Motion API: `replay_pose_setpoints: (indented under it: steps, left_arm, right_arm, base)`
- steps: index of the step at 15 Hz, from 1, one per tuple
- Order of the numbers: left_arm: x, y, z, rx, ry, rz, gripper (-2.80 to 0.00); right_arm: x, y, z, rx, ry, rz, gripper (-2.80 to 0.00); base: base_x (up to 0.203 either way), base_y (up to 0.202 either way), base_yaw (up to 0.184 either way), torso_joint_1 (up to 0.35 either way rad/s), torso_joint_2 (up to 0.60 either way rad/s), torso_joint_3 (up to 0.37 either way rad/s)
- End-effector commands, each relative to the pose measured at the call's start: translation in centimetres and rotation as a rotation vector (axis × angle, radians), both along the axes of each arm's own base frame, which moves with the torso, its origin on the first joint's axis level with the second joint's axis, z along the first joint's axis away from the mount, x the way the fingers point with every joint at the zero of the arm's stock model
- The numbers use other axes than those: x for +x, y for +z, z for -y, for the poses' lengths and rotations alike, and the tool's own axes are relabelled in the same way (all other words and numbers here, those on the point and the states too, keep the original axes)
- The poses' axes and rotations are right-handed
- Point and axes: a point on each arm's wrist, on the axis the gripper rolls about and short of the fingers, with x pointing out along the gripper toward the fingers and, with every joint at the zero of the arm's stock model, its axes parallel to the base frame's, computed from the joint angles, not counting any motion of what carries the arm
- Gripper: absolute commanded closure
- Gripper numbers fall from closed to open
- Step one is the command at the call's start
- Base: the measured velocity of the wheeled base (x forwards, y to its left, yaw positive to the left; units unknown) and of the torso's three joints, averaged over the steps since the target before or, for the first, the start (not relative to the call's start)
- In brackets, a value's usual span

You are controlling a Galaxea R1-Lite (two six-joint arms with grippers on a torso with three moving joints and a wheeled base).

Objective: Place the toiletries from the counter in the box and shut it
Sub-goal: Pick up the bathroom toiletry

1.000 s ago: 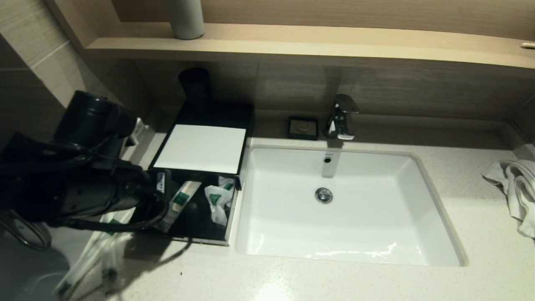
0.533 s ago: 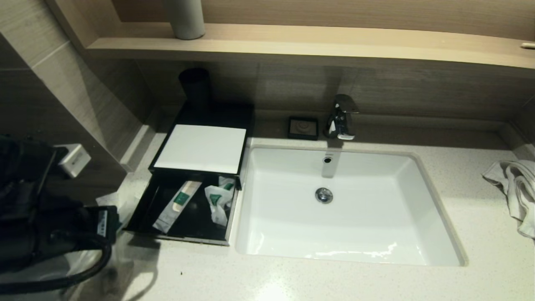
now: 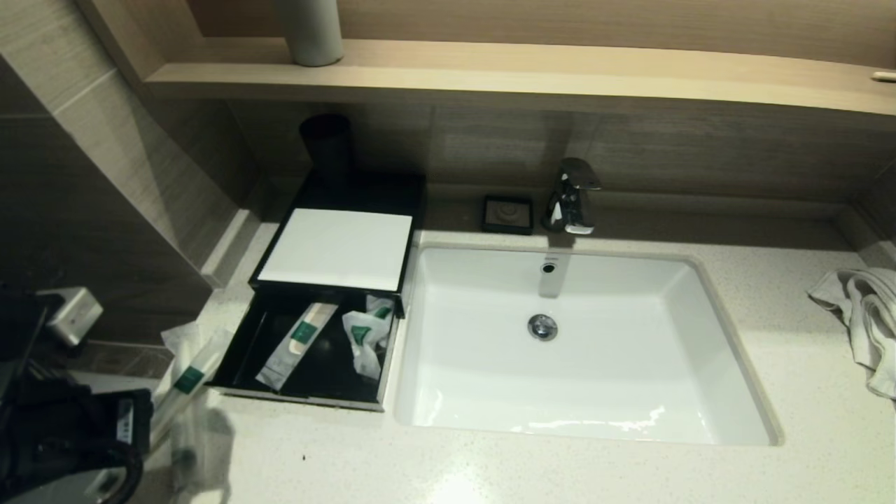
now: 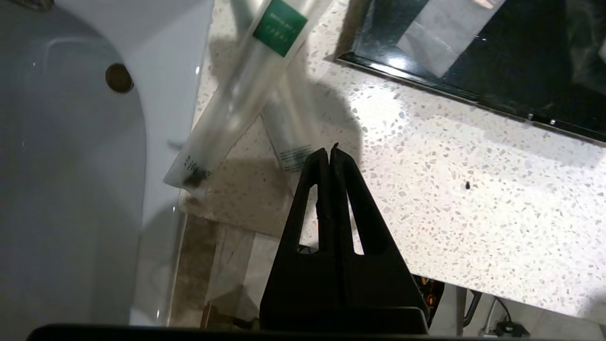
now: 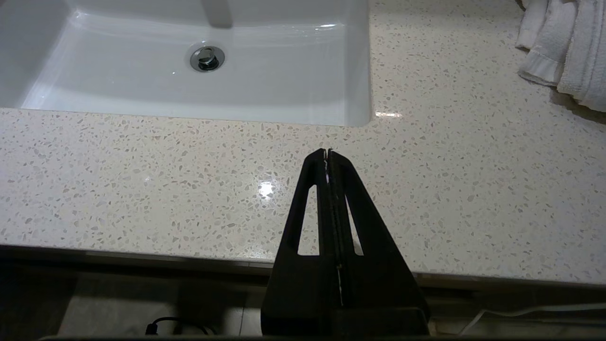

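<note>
Head view is showing the low black rectangular box [image 3: 336, 273] with its white top panel sitting on the pale cream speckled stone counter [image 3: 560, 469], just left of the white rectangular sink basin [image 3: 581, 343]. Its front drawer is standing pulled open, and inside it one long thin translucent sachet [image 3: 294, 344] with a green label is lying diagonally beside a crumpled short white pouch [image 3: 367, 336]. More long translucent sachets [image 3: 187, 381] are lying on the counter at the drawer's left front corner, reaching toward the counter's near edge. The left gripper [image 4: 330, 152] is hanging over the counter's front left corner, its two black fingers pressed tightly together with nothing between them; its tip is well above those counter sachets [image 4: 255, 90], not touching them. The right gripper [image 5: 327, 152] is resting parked over the front edge of the counter below the basin, its fingers also pressed together and holding nothing. A white cloth towel [image 3: 857, 322] is lying bunched at the far right of the counter. A small black square dish [image 3: 507, 213] is sitting beside the chrome tap [image 3: 572, 196] behind the basin.
</note>
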Motion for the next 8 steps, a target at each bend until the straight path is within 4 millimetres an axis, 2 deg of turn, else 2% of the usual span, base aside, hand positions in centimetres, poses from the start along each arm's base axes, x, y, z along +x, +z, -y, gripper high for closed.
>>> replay_pose_setpoints:
  steps: [1,8]
  left_arm:
    - [-0.2,-0.6,-0.7,0.009,0.046,-0.025,0.0]
    - [-2.9,-3.1,-1.5,0.138,-0.047,-0.088,0.0]
  right_arm:
    - [0.0,0.0,0.0,-0.001,0.0,0.0,0.0]
    - [0.0,0.0,0.0,-0.001,0.0,-0.001,0.0]
  base:
    - [0.0,0.0,0.0,0.0,0.0,0.0]
    - [0.0,0.0,0.0,0.0,0.0,0.0]
